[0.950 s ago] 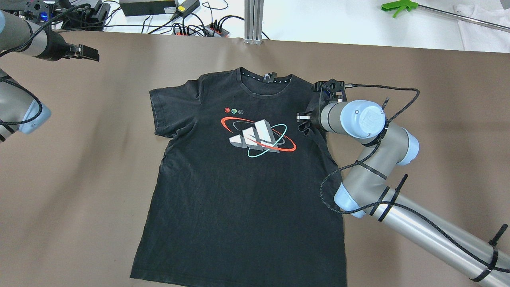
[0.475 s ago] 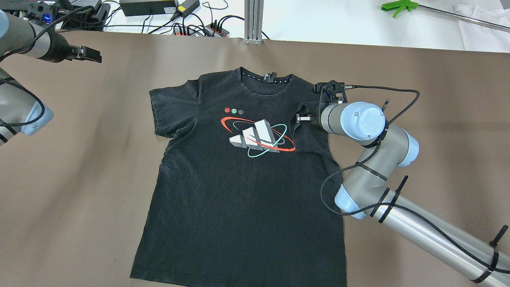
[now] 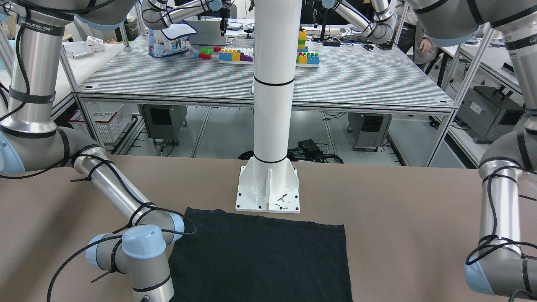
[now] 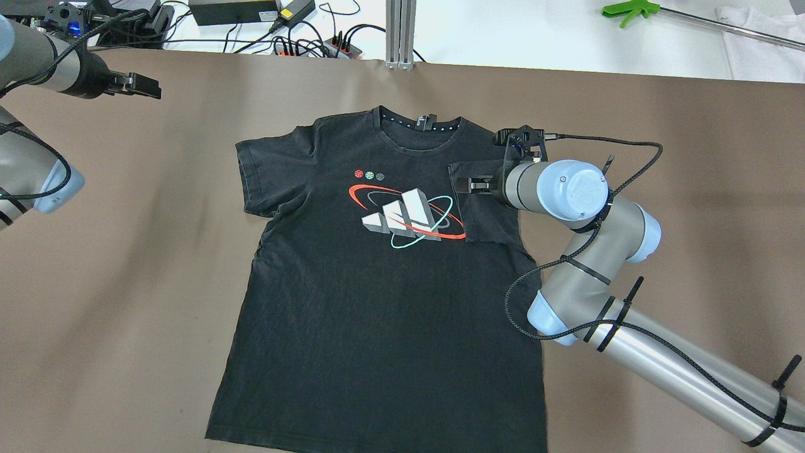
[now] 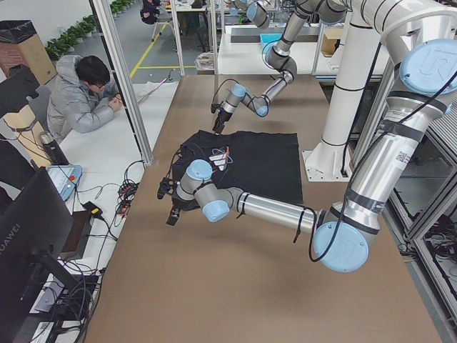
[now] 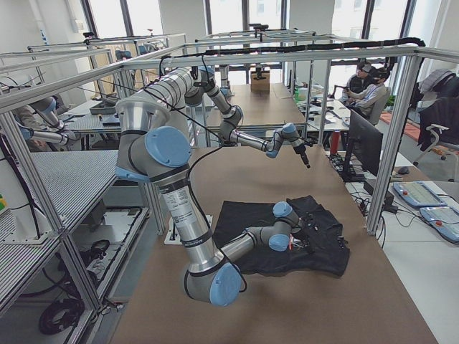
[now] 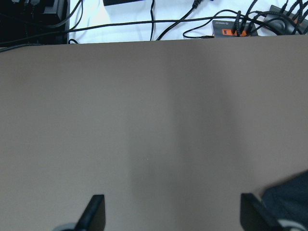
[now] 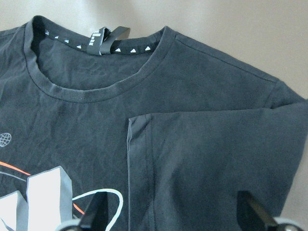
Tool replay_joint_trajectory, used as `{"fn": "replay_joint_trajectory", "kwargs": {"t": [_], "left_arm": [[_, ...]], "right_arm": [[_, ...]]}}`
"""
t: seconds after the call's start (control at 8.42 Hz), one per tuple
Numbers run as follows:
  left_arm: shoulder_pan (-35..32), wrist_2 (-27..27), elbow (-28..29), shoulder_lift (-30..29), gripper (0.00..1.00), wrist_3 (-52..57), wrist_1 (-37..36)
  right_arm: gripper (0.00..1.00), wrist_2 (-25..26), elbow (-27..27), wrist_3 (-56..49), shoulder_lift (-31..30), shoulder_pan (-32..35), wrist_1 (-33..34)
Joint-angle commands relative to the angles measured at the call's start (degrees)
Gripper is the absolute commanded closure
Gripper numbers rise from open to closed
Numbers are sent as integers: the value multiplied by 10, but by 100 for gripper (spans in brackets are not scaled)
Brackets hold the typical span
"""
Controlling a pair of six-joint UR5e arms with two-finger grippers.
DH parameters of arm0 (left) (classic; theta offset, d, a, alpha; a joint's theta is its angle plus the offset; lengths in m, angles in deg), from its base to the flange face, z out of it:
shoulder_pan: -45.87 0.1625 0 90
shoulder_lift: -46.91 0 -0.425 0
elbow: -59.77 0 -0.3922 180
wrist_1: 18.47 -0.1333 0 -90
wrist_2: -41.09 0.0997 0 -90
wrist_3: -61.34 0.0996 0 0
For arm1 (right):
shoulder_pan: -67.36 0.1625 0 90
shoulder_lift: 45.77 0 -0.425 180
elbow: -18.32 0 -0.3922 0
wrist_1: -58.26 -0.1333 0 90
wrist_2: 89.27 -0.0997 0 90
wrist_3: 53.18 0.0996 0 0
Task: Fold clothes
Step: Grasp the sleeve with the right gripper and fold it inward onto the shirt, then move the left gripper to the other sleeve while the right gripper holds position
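Black short-sleeved T-shirt with a red, white and teal chest print (image 4: 377, 314): lies flat and face up in the middle of the brown table (image 4: 660, 126), collar away from the robot.
Left fingers (image 4: 141, 83): spread wide and empty over bare table, well apart from the shirt; only a dark fabric corner shows at the lower right edge of the left wrist view.
Sleeve on the overhead view's left (image 4: 258, 179): spread outward, not yet folded.
Sleeve on the overhead view's right (image 4: 481, 211): lies folded inward over the chest, its hem at the edge of the print.
Right fingers (image 4: 470, 184): wide apart, holding nothing, low over the folded sleeve, which lies between them in the right wrist view; I cannot tell whether they touch it.
Step in hand: probably letting go of the sleeve fold.
Doing it well: lift straight up so no finger drags the hem back open, then match the fold on the other side.
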State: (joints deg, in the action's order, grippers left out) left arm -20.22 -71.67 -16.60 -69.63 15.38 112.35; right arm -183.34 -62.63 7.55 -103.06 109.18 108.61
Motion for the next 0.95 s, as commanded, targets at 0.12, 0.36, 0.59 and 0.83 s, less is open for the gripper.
{"fn": "replay_joint_trajectory", "kwargs": {"t": [0.12, 0.36, 0.59, 0.83], "left_arm": [[8, -8, -13, 1, 0, -45, 24], [65, -2, -25, 0, 0, -130, 52], [84, 1, -33, -5, 0, -146, 50], [99, 0, -27, -18, 0, -175, 45]], "right_arm": [[6, -32, -11, 0, -4, 9, 0], [6, -67, -27, 2, -12, 25, 1], [6, -82, -80, 1, -59, 34, 2], [6, -83, -104, 4, -76, 34, 4]]}}
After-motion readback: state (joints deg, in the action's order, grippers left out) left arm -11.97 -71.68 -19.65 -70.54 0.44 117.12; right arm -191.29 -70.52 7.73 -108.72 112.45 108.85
